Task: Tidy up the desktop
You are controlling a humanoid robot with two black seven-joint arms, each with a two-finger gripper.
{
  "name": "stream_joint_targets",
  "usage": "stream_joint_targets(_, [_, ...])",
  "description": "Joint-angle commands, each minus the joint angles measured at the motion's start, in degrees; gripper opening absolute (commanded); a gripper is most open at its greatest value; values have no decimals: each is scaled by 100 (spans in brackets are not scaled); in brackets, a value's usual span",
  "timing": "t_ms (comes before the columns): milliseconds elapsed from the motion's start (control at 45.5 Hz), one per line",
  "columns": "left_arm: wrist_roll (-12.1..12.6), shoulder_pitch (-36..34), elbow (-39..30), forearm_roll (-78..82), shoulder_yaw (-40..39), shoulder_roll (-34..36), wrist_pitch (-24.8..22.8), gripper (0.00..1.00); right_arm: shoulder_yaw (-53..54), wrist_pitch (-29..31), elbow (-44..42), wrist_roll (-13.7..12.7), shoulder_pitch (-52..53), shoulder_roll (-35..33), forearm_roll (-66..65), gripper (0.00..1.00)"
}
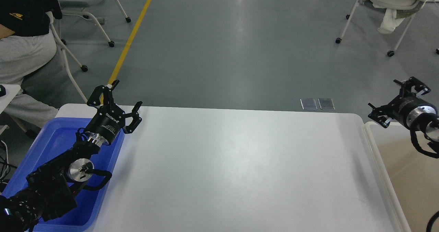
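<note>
The white desktop (240, 163) fills the middle of the head view, and nothing shows on its surface. My left gripper (127, 94) is open and empty, held above the far left corner of the desktop at the edge of the blue tray (58, 139). My right gripper (382, 94) is open and empty, held in the air above the far corner of the off-white bin (377, 156), just past the desktop's right end.
The blue tray stands at the left end under my left arm. The off-white bin stands at the right end; its visible inside shows nothing. A seated person (24, 50) and chairs (394, 5) are on the grey floor beyond.
</note>
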Motion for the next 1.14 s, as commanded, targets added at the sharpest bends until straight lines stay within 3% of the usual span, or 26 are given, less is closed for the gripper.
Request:
stream_joint_targets(0, [0,-1,0,0,0,1,0,100,625,467,458,-15,51,480,10,100])
stream_joint_targets(505, [-9,-1,0,0,0,1,0,100,941,1355,467,-6,-80,1737,1,100])
stream_joint_targets(1121, [-9,-1,0,0,0,1,0,100,924,2041,458,-6,-854,2327,-377,100])
